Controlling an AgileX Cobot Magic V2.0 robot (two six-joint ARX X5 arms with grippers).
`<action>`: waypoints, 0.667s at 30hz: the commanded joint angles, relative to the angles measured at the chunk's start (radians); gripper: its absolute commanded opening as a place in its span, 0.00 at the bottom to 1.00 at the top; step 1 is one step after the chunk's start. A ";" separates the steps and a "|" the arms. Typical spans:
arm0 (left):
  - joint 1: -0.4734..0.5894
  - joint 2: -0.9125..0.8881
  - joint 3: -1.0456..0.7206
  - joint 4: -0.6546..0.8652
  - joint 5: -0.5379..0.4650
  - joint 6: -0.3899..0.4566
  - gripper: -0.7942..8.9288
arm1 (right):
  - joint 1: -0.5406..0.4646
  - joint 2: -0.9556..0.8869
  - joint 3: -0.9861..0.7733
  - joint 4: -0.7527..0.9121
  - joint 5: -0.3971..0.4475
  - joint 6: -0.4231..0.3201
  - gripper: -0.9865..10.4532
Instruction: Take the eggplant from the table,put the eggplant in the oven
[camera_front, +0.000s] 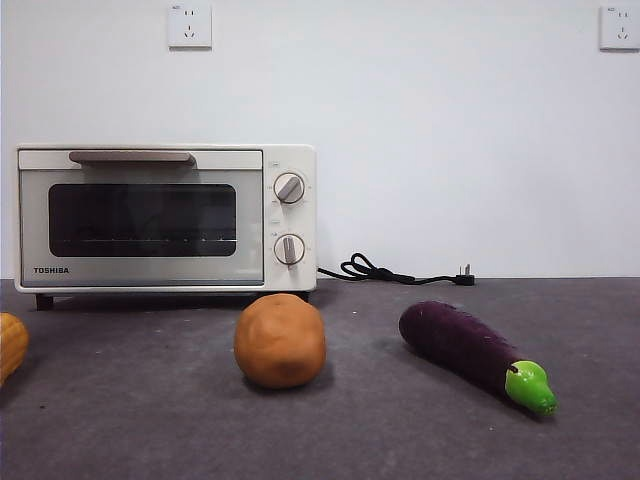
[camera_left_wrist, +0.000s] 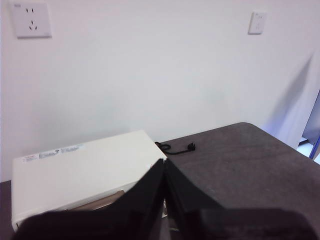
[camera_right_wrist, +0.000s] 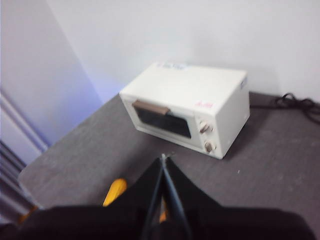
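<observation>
The eggplant (camera_front: 467, 347) looked glossy purple plastic with a shiny green cap; the oven (camera_front: 165, 217) showed smooth cream casing and dark glass; the worktop (camera_front: 400, 440) was matt, mottled grey.

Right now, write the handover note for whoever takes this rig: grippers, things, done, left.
Left gripper: shut, holding nothing, raised above the oven.
Right gripper: shut, holding nothing, raised over the table, away from the oven.
Eggplant: lying on the table, right of the brown lump, green cap toward the camera, untouched.
Oven: against the back wall, door closed.
Done: nothing.
Left: open the door, pick up the eggplant, place it inside.
</observation>
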 joint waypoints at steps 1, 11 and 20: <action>-0.003 -0.003 0.000 0.002 0.003 0.019 0.08 | 0.011 -0.001 0.004 -0.002 -0.003 -0.017 0.08; -0.003 -0.003 0.000 0.002 0.003 0.019 0.08 | 0.017 -0.001 0.004 0.003 -0.072 -0.010 0.11; -0.003 -0.001 0.000 -0.003 0.003 0.031 0.08 | 0.017 -0.001 0.004 0.021 -0.164 -0.006 0.43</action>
